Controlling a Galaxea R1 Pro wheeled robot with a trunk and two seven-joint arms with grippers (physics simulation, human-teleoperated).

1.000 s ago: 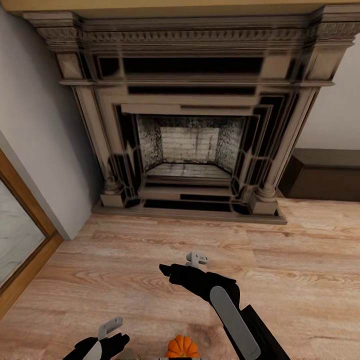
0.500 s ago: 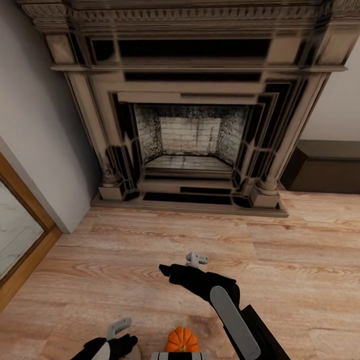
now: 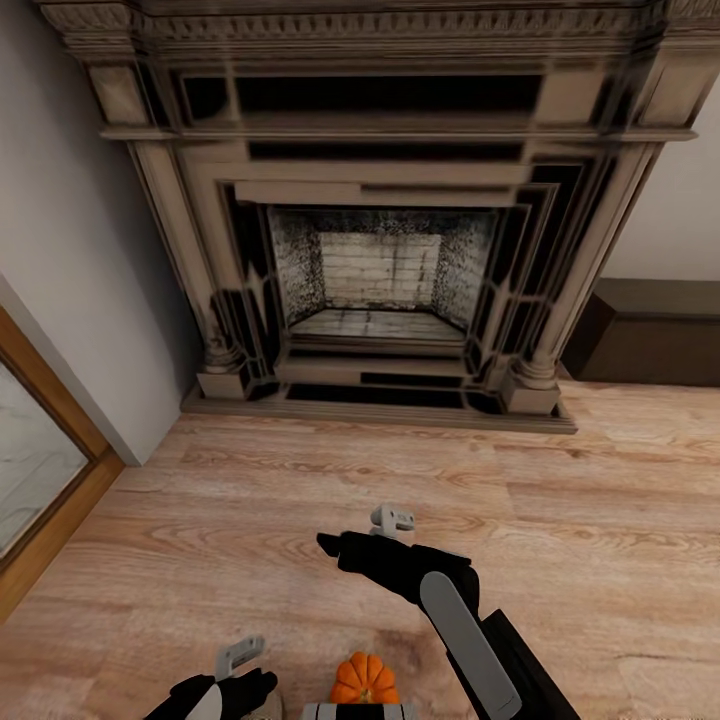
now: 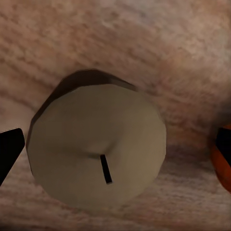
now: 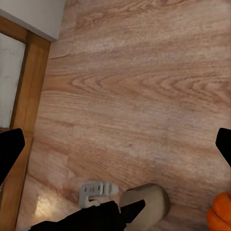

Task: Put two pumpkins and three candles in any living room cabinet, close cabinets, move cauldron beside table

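Early stage, nothing stowed: candle [image 4: 96,147] on the floor [image 3: 560,520] directly under the left gripper [image 4: 115,144], jaws spread; pumpkin [image 3: 364,679] just beside; right gripper [image 3: 392,520] spread, empty; closed dark cabinet [image 3: 650,345] beyond the fireplace [image 3: 380,230], path unobstructed.

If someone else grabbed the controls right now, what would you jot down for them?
Left gripper: just above a candle standing on the floor, holding nothing. Whether it is open I cannot tell.
Right gripper: hovers over bare floor, open and empty.
A pumpkin sits on the floor beside the candle.
The dark cabinet stands right of the fireplace; its visible fronts look shut.
Done: nothing stored that I can see.
Left: grab the candle, then the pumpkin, put them in the cabinet, then the rest.
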